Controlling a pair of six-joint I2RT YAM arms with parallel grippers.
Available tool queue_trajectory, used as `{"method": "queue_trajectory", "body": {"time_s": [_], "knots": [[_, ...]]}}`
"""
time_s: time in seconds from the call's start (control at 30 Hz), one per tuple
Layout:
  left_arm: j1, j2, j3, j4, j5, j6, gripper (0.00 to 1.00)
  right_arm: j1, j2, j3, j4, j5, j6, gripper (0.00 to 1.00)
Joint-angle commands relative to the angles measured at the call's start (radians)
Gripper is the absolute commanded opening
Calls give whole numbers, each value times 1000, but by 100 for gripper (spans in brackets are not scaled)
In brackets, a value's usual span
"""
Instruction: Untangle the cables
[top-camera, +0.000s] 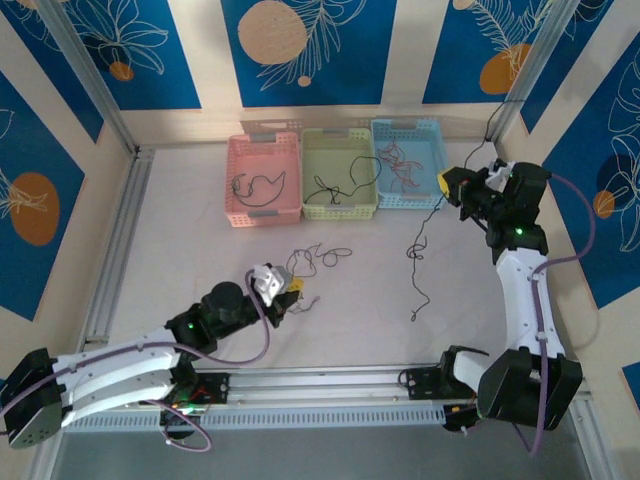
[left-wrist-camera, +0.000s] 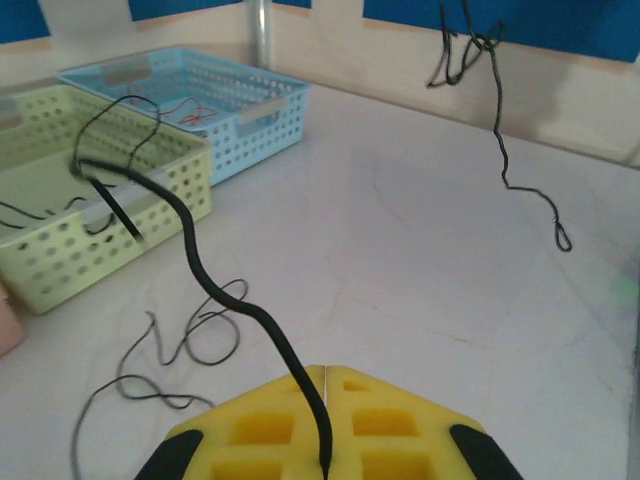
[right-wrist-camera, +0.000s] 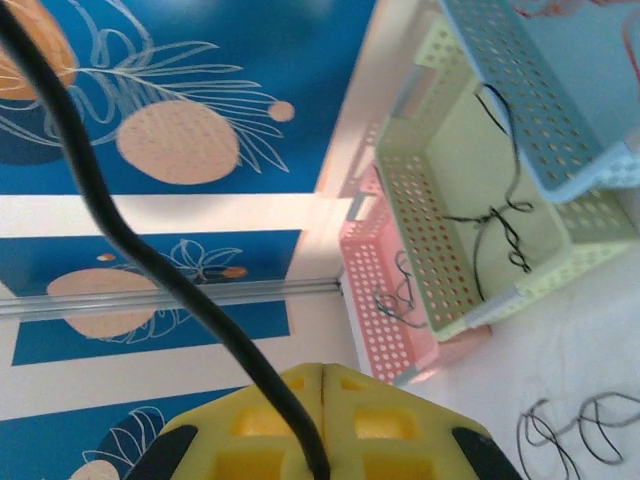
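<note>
Pulling apart is risky: left gripper (top-camera: 276, 284), clamped on a black cable (left-wrist-camera: 197, 268) before the green basket (top-camera: 340, 212), could drag the loose clump (top-camera: 320, 258); right gripper (top-camera: 447, 187), pinching a hanging strand (top-camera: 416, 285) right of that basket, may lose it.

Pink basket (left-wrist-camera: 8, 325) cropped at left; cables (top-camera: 318, 258) too thin to trace.

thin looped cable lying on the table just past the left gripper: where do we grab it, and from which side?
Pinch a single strand at the edge of the thin looped cable, not where its loops overlap, coming straight from above: it lies flat on the table. The left gripper is nearest but is shut on a black cable.
</note>
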Motion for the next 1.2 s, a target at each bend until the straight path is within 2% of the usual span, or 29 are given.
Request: {"method": "queue_trajectory", "body": {"time_s": [0.0,0.3,0.47,0.57,0.63,0.67,0.8,0.83,0.9,1.0,1.1,1.17], "knots": [[-6,-25,33,-154,-70,31,0,32,-7,-21,59,-69,-2,0],[3,42,85,-194,-134,8,0,166,-1,45,202,-74,-88,0],[14,62,92,-201,-149,-21,0,263,48,137,285,-49,-198,0],[28,82,112,-222,-163,-55,0,313,87,193,325,-59,-205,0],[41,107,129,-237,-155,-78,0,353,101,222,313,-30,-221,0],[48,121,136,-238,-151,-88,5,372,106,232,306,-11,-234,0],[81,218,196,-273,-109,-128,6,432,131,248,293,64,-270,0],[83,247,218,-291,-102,-135,12,439,141,248,301,74,-267,0],[83,287,255,-329,-82,-140,38,445,157,241,315,87,-251,0],[82,300,294,-369,-56,-156,64,449,174,230,348,95,-218,0],[83,272,320,-414,-35,-177,83,463,182,231,350,125,-199,0],[83,249,336,-432,4,-187,87,481,182,238,335,152,-195,0]]}}
